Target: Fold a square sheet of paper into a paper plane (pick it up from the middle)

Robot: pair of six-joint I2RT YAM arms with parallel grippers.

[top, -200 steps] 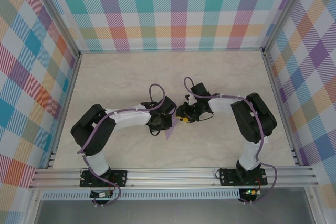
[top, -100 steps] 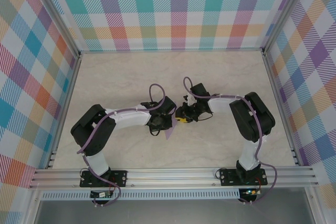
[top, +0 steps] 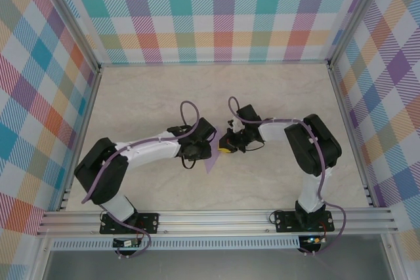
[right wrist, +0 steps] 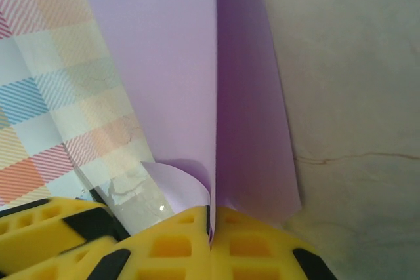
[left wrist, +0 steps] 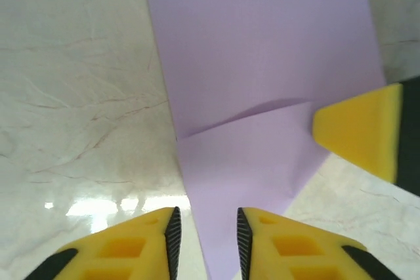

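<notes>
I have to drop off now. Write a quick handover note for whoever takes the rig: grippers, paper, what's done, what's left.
Left gripper: open by a narrow gap, low over the table, fingers straddling the narrow end of the folded lavender paper.
Right gripper: shut on the paper's folded corner flap.
Paper: mid-table between the two grippers, narrow and tapering.
Done: the sheet is already folded into layers, with a diagonal flap creased.
Left: the remaining folds to make a plane. I cannot tell how many.
</notes>
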